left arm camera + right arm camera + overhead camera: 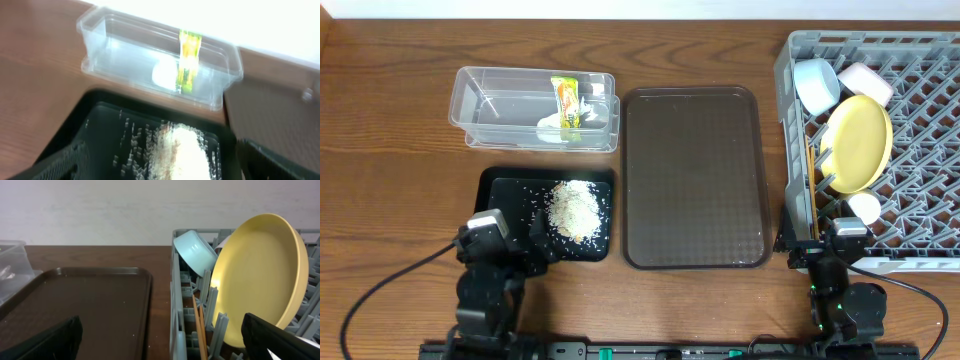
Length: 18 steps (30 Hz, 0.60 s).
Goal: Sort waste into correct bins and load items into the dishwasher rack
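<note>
Your left wrist view is blurring; the left gripper (167,160) is hovering spread wide over the black tray's (500,190) near edge, rice scraps (573,208) heaped inside; wrapper (567,105) and paper scrap (552,127) are lying in the clear tub (480,100); the right gripper (160,340) is gaping beside the rack's (920,130) near-left corner; yellow plate (858,143), blue bowl (815,83), white bowl (865,82) and cup (863,208) are sitting inside, chopsticks (200,325) mostly in plain view along the left side.

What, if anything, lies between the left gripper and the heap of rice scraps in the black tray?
Nothing but loose grains does. The left gripper sits open at the near edge of the black tray, and the rice heap lies just to the right of it. Only loose scattered grains dot the tray floor between them.
</note>
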### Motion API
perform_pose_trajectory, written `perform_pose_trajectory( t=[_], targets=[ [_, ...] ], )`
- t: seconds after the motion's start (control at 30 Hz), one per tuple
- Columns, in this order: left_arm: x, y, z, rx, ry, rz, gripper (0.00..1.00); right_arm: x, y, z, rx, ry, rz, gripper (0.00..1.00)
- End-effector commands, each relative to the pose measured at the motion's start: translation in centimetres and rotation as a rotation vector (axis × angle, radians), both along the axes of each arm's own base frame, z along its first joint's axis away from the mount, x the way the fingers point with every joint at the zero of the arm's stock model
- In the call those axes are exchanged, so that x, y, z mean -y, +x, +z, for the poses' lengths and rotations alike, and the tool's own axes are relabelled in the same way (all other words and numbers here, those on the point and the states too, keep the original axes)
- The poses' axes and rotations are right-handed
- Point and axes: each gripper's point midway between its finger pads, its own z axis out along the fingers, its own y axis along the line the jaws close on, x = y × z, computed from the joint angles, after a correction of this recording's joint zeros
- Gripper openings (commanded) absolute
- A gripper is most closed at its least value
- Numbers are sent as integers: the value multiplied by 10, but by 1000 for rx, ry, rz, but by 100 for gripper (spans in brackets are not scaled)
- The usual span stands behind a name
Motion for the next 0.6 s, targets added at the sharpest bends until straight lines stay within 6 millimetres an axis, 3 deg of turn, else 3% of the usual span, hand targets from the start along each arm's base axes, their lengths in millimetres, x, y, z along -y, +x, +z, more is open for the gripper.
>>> perform_pose_trajectory(
  t=[0.0,0.23,0.37,0.43,0.57],
  targets=[
    [-6,7,-6,90,5,31,96,-2,0,0,2,-11,8,99],
    [-7,22,-6,280,30,22,96,-2,0,0,2,-11,8,99],
    [1,22,-11,258,146,-55,96,-2,0,0,2,-11,8,99],
    [2,20,-27,193,137,-60,96,-2,0,0,2,-11,8,99],
    [3,20,-31,178,134,-68,96,-2,0,0,2,-11,8,99]
  ],
)
